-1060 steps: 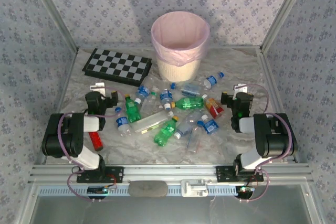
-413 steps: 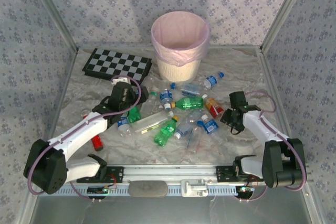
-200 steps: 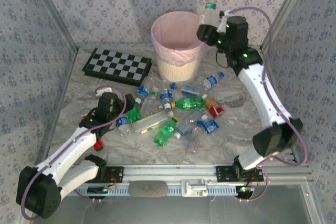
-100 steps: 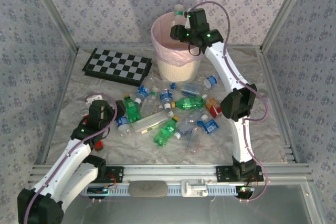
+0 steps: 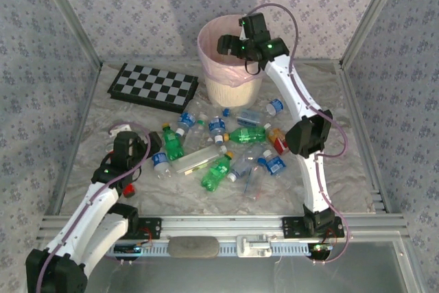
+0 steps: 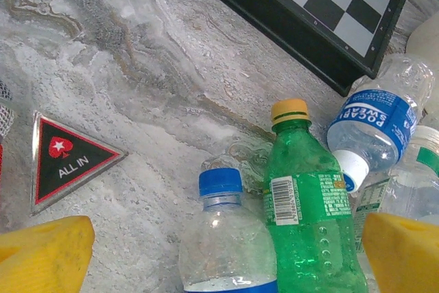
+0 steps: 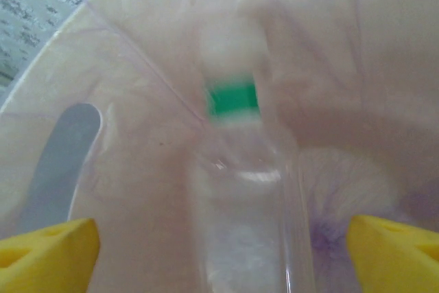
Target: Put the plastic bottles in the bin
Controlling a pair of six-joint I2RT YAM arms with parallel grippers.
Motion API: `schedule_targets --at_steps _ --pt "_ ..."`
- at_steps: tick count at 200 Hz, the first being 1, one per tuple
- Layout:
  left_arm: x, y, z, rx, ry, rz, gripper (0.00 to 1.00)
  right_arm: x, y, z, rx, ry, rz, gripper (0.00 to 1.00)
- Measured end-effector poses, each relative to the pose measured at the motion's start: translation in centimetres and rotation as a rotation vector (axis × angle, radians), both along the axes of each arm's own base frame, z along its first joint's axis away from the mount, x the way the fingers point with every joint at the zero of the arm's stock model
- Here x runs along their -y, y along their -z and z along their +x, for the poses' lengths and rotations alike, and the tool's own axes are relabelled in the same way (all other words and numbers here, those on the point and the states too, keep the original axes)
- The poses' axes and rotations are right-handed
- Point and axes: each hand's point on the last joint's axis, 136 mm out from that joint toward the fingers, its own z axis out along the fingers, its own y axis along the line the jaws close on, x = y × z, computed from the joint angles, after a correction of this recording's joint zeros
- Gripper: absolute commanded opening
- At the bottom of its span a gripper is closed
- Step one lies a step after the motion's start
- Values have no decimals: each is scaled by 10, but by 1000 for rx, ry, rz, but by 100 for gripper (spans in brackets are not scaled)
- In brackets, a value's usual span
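My right gripper (image 5: 228, 44) hangs over the bin (image 5: 226, 90), a cream wastebasket with a pink liner. In the right wrist view its yellow fingers (image 7: 48, 252) stand wide open. A blurred clear bottle with a green band (image 7: 243, 190) lies between them inside the liner (image 7: 137, 101), touching neither finger. Several plastic bottles (image 5: 226, 149) lie in a pile on the table. My left gripper (image 5: 146, 143) is open at the pile's left end, above a clear blue-capped bottle (image 6: 223, 238) and a green yellow-capped bottle (image 6: 309, 204).
A checkerboard (image 5: 154, 86) lies left of the bin. A small red object (image 5: 125, 184) sits by the left arm. A black triangular "ALL IN" card (image 6: 65, 159) lies on the marble-patterned table (image 5: 322, 101). A Pocari Sweat bottle (image 6: 374, 125) lies beside the green one.
The right arm carried a clear bottle over the bin, dipped toward the rim and let it go. The left gripper stayed near the pile's left end.
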Motion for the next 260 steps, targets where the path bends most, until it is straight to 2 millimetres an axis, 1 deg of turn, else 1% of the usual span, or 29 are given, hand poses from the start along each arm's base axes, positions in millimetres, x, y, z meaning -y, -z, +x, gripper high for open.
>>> schedule_targets --at_steps 35,49,61,78,81,98,118,127,136,147,162,184,195,221,238,244,260 --pt "3 1 -1 -4 12 -9 100 3 -18 -1 44 2 2 99" --pt "3 1 -1 -5 15 -11 100 7 -32 -5 72 7 -2 99" --pt "3 1 -1 -6 15 -11 100 12 -50 -12 104 11 -3 99" --pt "4 2 -1 -10 18 -17 100 24 -76 -30 147 24 -12 99" --pt "4 2 -1 -12 19 -18 100 25 -78 -33 150 24 -13 99" --pt "5 5 -3 -26 18 -24 100 41 -103 -57 195 43 -20 99" --pt "6 10 -5 -51 17 -33 100 59 -116 -85 233 63 -33 99" --pt "8 14 -6 -66 21 -32 100 67 -115 -96 241 73 -40 99" --pt "11 17 -8 -84 31 -32 100 73 -109 -106 239 79 -54 99" --pt "17 23 -11 -108 48 -26 100 82 -97 -118 230 89 -83 99" --pt "25 31 -16 -144 70 -15 100 94 -73 -131 199 102 -132 99" --pt "33 37 -21 -169 88 -7 100 116 -35 -151 138 134 -197 99" --pt "34 40 -23 -185 86 -3 100 129 -19 -161 108 154 -218 99" --pt "34 51 -26 -238 76 18 100 161 6 -182 64 219 -217 99" --pt "34 58 -29 -268 73 35 100 181 24 -192 37 273 -203 99" --pt "35 60 -29 -277 72 41 100 187 32 -195 19 292 -198 99" --pt "36 65 -31 -298 75 53 100 202 63 -203 -49 338 -196 99"
